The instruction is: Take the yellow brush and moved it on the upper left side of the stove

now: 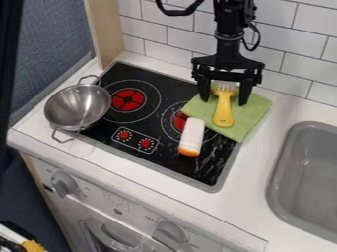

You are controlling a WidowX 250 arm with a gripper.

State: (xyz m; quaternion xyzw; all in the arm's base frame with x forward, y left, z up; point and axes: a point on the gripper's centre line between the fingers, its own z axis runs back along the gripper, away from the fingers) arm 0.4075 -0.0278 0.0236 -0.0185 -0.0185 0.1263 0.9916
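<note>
The black gripper (224,93) hangs over the back right of the stove, its two fingers apart and pointing down. Between them is the bristle end of the yellow brush (223,112), with a visible gap to either finger. The brush's handle points toward the front over a green cloth (252,114). That cloth overlaps the right side of the black stove (148,129) and the white counter. The upper left burner lies well to the left of the gripper.
A metal bowl (78,107) stands at the stove's left edge. The white object with an orange end (191,137) lies on the stove, in front of the cloth's left corner. A grey sink (306,179) is at the right, and a tiled wall rises behind.
</note>
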